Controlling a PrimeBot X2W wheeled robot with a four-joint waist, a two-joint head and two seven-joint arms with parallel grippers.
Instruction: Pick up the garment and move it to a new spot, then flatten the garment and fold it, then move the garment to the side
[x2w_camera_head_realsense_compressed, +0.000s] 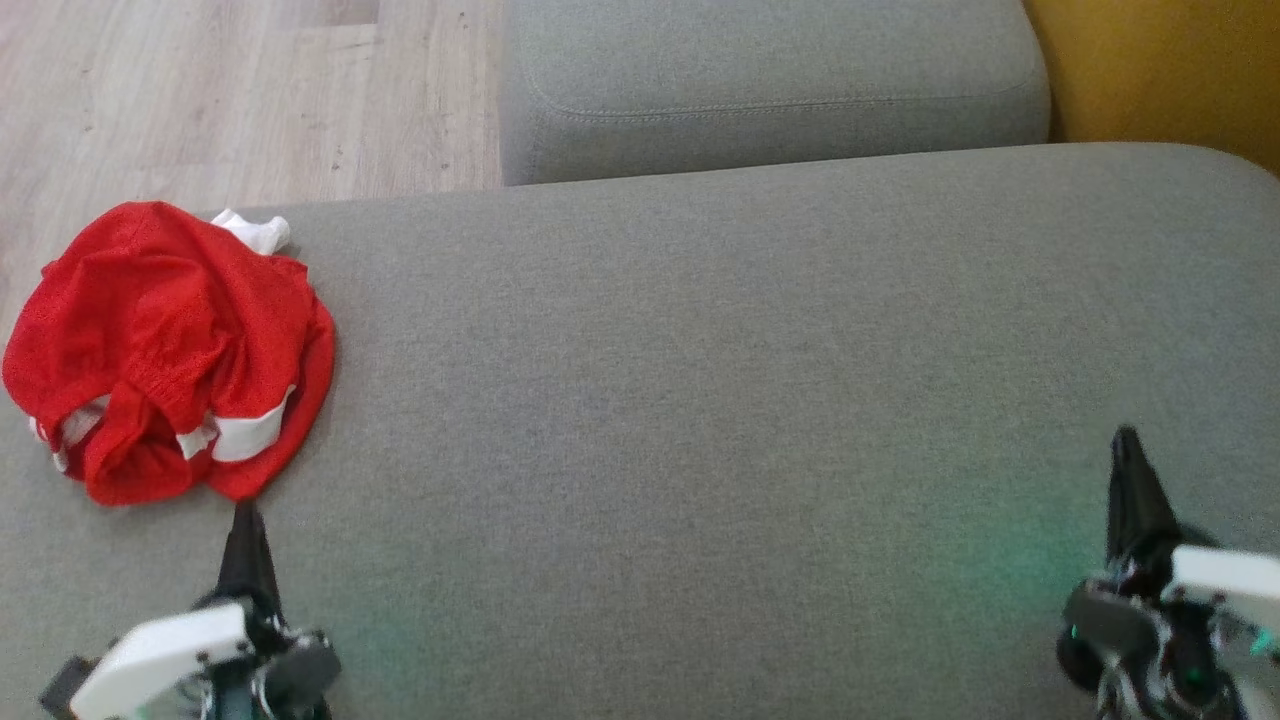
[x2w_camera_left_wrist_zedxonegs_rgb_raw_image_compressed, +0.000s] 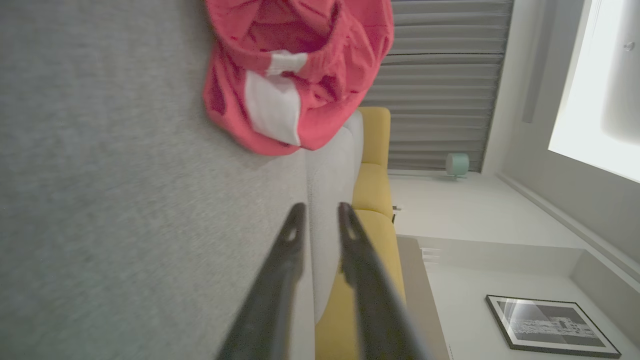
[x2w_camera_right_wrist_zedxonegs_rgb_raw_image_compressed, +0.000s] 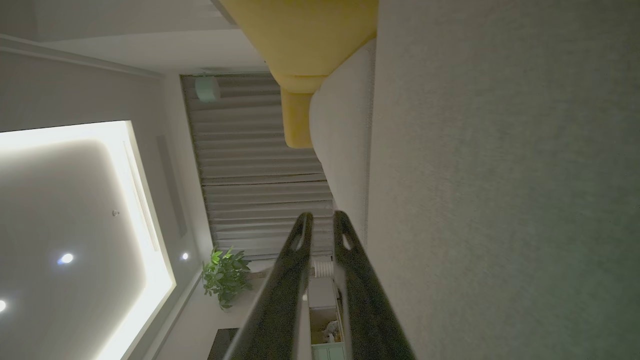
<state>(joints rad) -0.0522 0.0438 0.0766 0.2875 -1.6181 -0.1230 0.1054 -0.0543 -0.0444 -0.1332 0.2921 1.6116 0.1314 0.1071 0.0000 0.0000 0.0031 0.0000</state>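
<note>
The garment (x2w_camera_head_realsense_compressed: 170, 340) is red with white panels. It lies crumpled in a heap at the left edge of the grey cushion (x2w_camera_head_realsense_compressed: 700, 400). In the left wrist view the garment (x2w_camera_left_wrist_zedxonegs_rgb_raw_image_compressed: 300, 65) sits ahead of the fingers. My left gripper (x2w_camera_head_realsense_compressed: 245, 510) is at the lower left, its tips just short of the heap's near edge and not touching it. Its fingers (x2w_camera_left_wrist_zedxonegs_rgb_raw_image_compressed: 292, 235) stand almost together with nothing between them, around the left gripper's midpoint (x2w_camera_left_wrist_zedxonegs_rgb_raw_image_compressed: 320, 210). My right gripper (x2w_camera_head_realsense_compressed: 1127, 435) hovers low over bare cushion at the lower right, shut and empty (x2w_camera_right_wrist_zedxonegs_rgb_raw_image_compressed: 322, 217).
A small white bit of cloth (x2w_camera_head_realsense_compressed: 255, 230) pokes out at the heap's far side. A second grey cushion (x2w_camera_head_realsense_compressed: 770, 90) lies behind, with yellow upholstery (x2w_camera_head_realsense_compressed: 1160, 70) at the far right. Wooden floor (x2w_camera_head_realsense_compressed: 200, 100) shows beyond the cushion's left edge. Bare cushion spreads between the grippers.
</note>
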